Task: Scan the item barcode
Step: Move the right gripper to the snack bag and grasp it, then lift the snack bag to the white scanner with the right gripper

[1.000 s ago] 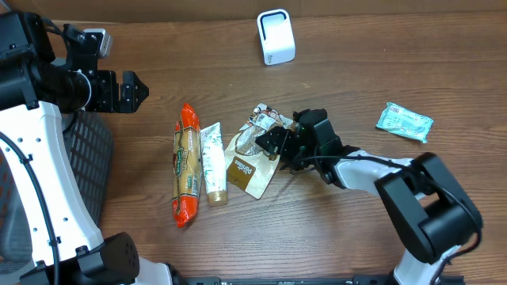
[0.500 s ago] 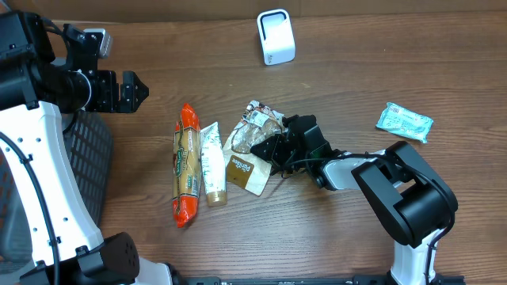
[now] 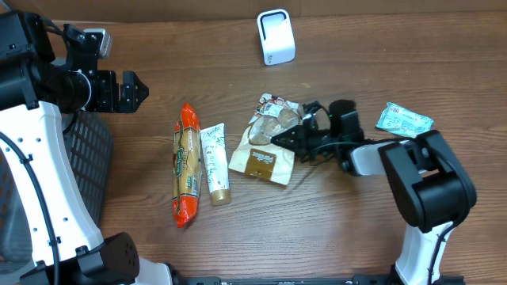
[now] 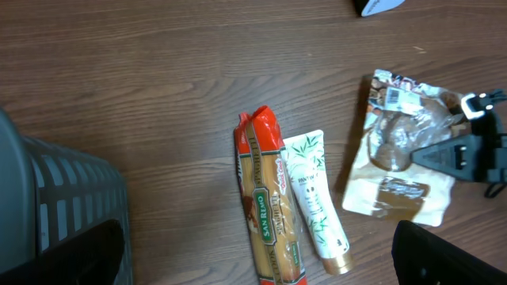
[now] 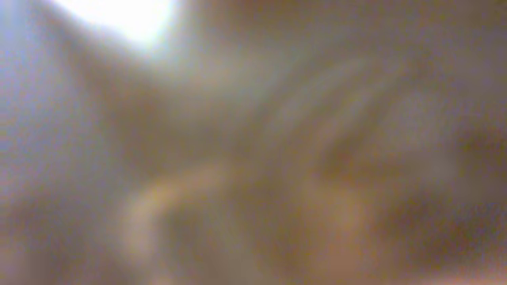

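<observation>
Your right pincer (image 3: 279, 137) is clamped shut on the right edge of the snack bag (image 3: 264, 156). The bag lies flat mid-table, just right of the white tube (image 3: 213, 162) and the orange pack (image 3: 185, 162). The scanner (image 3: 276, 36) stands well apart at the far edge. Your left pincer (image 3: 136, 91) hangs wide open at the far left. Your right wrist view is all blur.
</observation>
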You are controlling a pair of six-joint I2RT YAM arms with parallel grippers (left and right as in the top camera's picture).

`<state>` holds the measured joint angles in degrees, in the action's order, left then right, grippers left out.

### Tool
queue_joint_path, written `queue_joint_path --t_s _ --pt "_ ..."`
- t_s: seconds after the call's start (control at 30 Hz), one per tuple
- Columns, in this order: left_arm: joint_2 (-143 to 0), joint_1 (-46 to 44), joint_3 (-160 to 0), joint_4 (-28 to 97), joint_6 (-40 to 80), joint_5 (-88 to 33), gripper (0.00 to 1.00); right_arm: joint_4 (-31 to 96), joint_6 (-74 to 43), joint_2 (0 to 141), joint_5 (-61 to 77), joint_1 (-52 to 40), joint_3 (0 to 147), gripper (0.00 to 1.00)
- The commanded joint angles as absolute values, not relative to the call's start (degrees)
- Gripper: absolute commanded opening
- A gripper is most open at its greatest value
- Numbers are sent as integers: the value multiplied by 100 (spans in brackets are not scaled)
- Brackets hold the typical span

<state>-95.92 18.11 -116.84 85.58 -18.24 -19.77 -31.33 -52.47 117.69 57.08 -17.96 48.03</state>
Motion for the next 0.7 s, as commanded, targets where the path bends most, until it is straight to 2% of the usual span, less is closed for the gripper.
queue_joint_path --t_s 0.0,0.2,0.43,0.57,0.67 --pt "-9601 1798 -11710 8545 -1951 -2043 100 -3192 -4803 11756 6904 -1542 4777 4" --pt "-9601 1798 -11710 8545 -1951 -2040 100 -3186 -4613 11463 7087 -1433 4862 4" --pt "-9601 1798 -11710 8545 -1951 -2040 100 -2700 -4058 11380 6532 -1448 5188 4" --pt "-9601 1798 -11710 8545 -1951 -2043 100 -1223 -3188 11380 5946 -1269 5878 4" --pt "-9601 1798 -11710 8545 -1951 -2043 100 642 -1975 11380 5227 -1168 6716 4"
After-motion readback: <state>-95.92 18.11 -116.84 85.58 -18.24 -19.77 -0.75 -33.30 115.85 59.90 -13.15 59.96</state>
